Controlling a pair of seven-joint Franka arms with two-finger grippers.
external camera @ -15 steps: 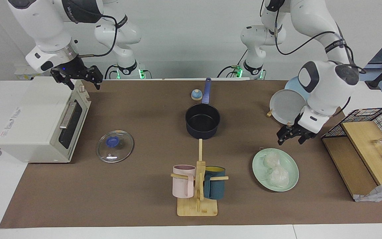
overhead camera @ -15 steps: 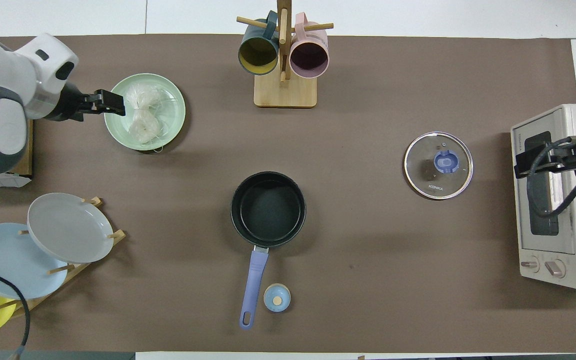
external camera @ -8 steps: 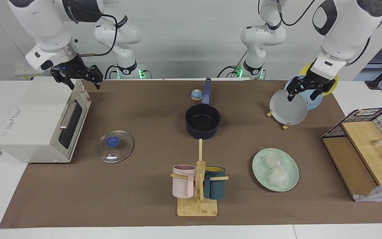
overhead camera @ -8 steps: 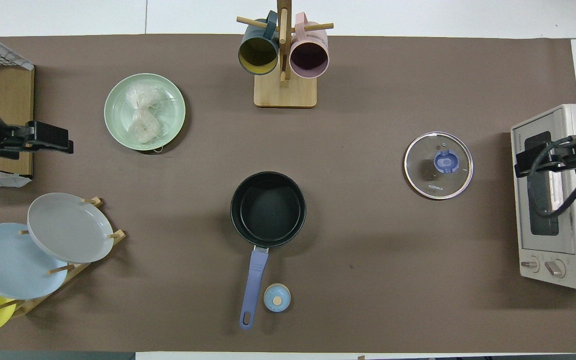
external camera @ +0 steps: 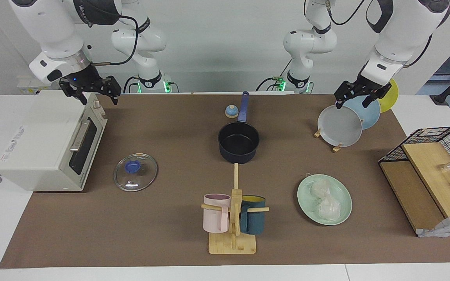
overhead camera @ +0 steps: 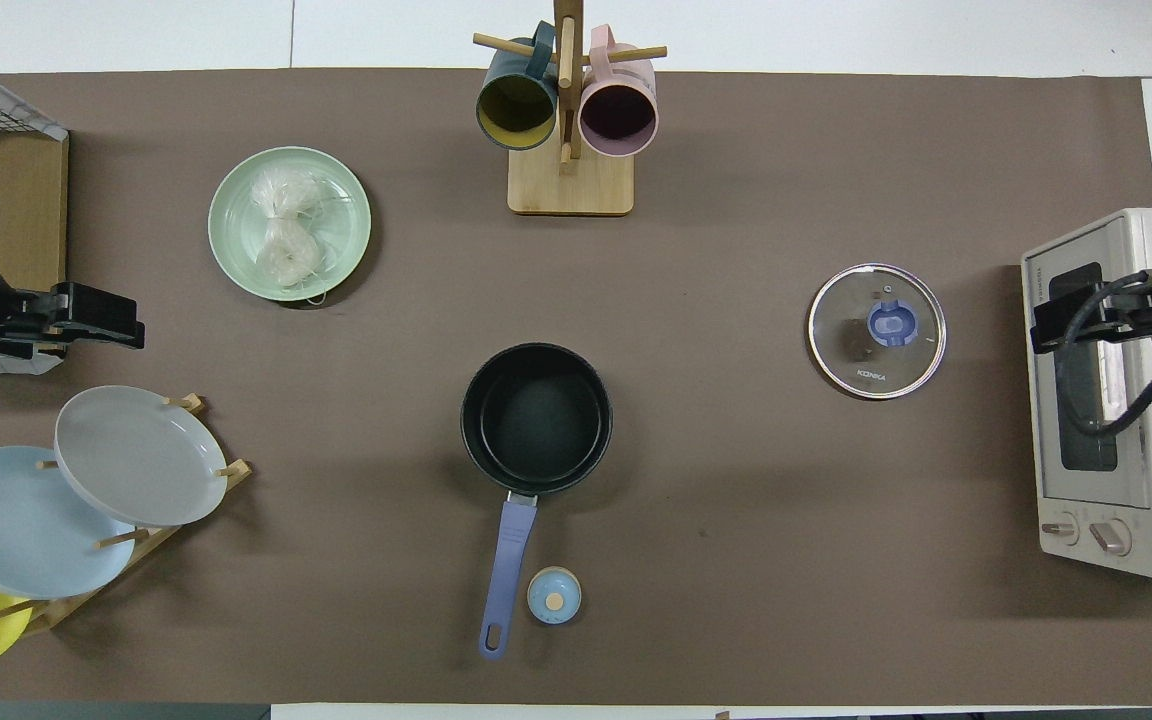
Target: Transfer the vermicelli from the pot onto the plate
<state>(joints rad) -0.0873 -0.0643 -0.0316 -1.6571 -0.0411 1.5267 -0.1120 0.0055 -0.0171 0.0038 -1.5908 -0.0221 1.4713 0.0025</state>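
While the white translucent vermicelli clump [external camera: 325, 199] lies on the pale mint-green round plate [external camera: 345, 203], we see the small navy pot [external camera: 238, 142] empty; left gripper [external camera: 357, 95] above racked plates, right gripper [external camera: 90, 89] above the oven, both spread and empty.

A small dark navy saucepan, the pot [external camera: 238, 142], sits upright near the middle of the table. Its black inside is empty, and its long straight blue handle points toward the robots. A round, shallow, pale mint-green plate [external camera: 342, 193] lies flat toward the left arm's end of the table, farther from the robots than the pot and well apart from it. On the plate rests the vermicelli [external camera: 325, 198]: two joined clumps of thin, white, translucent strands with a few loose wispy threads.
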